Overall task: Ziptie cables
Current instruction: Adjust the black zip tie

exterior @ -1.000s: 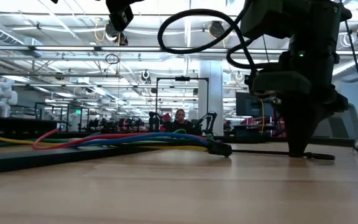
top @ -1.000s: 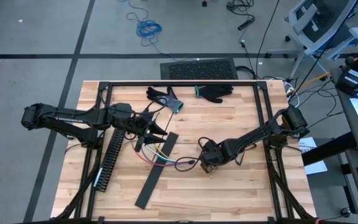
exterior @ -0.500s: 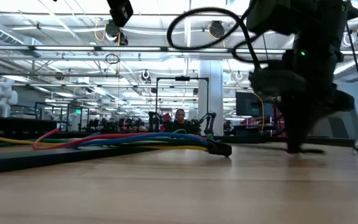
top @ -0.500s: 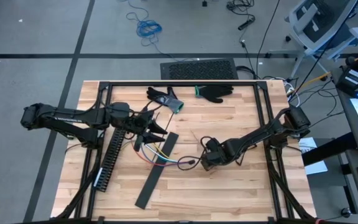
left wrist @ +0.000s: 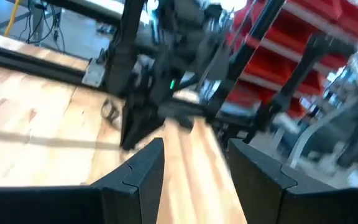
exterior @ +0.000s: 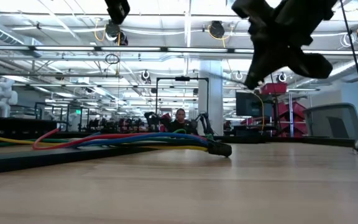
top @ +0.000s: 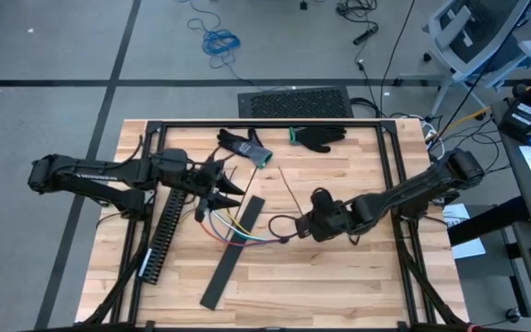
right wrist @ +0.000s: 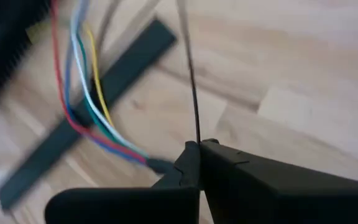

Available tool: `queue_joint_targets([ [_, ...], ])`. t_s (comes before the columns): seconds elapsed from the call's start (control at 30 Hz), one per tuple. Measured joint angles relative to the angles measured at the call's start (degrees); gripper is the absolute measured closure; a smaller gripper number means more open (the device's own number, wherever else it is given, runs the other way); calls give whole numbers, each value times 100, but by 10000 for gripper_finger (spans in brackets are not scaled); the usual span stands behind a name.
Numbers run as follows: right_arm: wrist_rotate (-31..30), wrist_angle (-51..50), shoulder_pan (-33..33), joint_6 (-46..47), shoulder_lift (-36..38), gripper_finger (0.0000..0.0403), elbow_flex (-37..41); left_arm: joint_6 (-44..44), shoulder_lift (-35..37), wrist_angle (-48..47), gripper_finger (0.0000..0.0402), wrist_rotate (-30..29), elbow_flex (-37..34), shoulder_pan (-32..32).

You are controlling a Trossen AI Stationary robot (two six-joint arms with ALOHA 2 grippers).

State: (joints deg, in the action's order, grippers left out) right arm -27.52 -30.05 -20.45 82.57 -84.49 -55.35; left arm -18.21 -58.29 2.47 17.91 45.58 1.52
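- Wooden table is seen from above, with both dark arms over it.
- Cables, red, yellow, blue and green, are laid on the table left of centre; one end is gathered at a dark tip near the middle, and the wires fan out toward the left gripper.
- In the low view the cables lie flat on the wood, with their dark end resting on the surface.
- Left gripper is positioned at the fanned end of the cables, beside the black slotted duct. Its fingers are seen parted in the left wrist view; no wire lies between them.
- Right gripper is held just right of the cables' dark end and raised above the table in the low view. Its fingers are pressed together on a thin dark zip tie, which sticks out straight from the tips.
- A flat black strip lies diagonally under the cables.
- Two black gloves are placed at the far edge of the table.
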Motion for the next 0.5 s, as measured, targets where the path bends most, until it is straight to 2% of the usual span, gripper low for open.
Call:
queue_joint_targets([
  [0.17,-966,33,-532,928,160,403,0,71,-422,11,229,380,-17,-4],
  [0.23,-1155,9,-757,1348,156,403,25,71,-618,11,229,440,-17,-10],
  [0.37,-1118,-22,-1051,2127,82,403,313,111,-1119,52,229,444,-19,-26],
  [0.5,-631,-56,-980,2266,17,403,624,-28,-1749,317,229,447,-20,-74],
])
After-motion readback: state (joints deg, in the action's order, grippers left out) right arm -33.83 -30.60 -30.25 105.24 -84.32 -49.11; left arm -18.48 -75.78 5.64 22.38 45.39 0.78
